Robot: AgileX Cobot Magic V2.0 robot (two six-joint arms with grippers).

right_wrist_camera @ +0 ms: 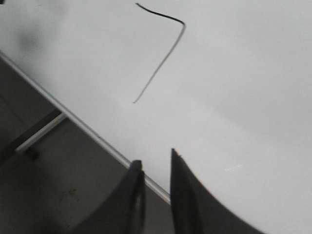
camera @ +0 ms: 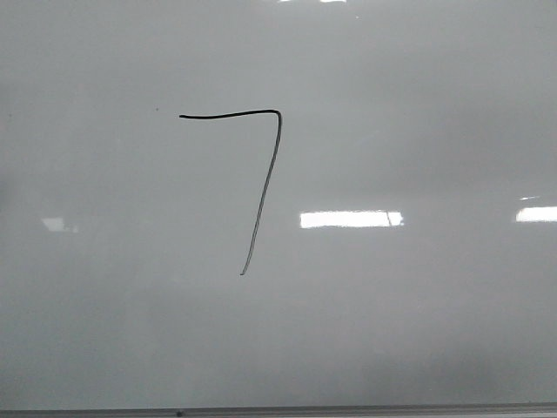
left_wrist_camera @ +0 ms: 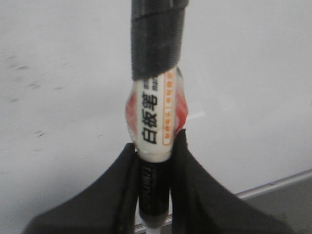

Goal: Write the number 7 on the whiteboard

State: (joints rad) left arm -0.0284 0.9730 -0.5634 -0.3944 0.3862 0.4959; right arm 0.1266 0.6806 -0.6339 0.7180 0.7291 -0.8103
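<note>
Marker (left_wrist_camera: 156, 122) in the left gripper (left_wrist_camera: 153, 161): a whiteboard pen with a white label of black characters and an orange-red band, its far end wrapped in dark ribbed tape, is clamped between the two black fingers (left_wrist_camera: 124, 190), which press on its barrel from both sides. Its tip is not visible in the left wrist view, so whether it touches the whiteboard (camera: 418, 331) cannot be told. Beyond the pen lies bare pale board, with the thin grey frame edge running off to one side of the fingers.

The number 7 (camera: 261, 183) is already drawn near the middle of the board: a short dark top stroke, a rounded corner, and a long slanted downstroke that thins and greys toward its lower end. No arm shows in the front view, which suggests the pen is well apart from the figure.

Judged from this, the writing looks done and the step in hand is a clean retreat. The pen should stay firmly gripped and be kept off the surface, away from the wet line, so nothing smears or leaves a stray mark.

The right gripper (right_wrist_camera: 156, 190) hangs near the board's frame edge with its fingers close together and nothing between them.
</note>
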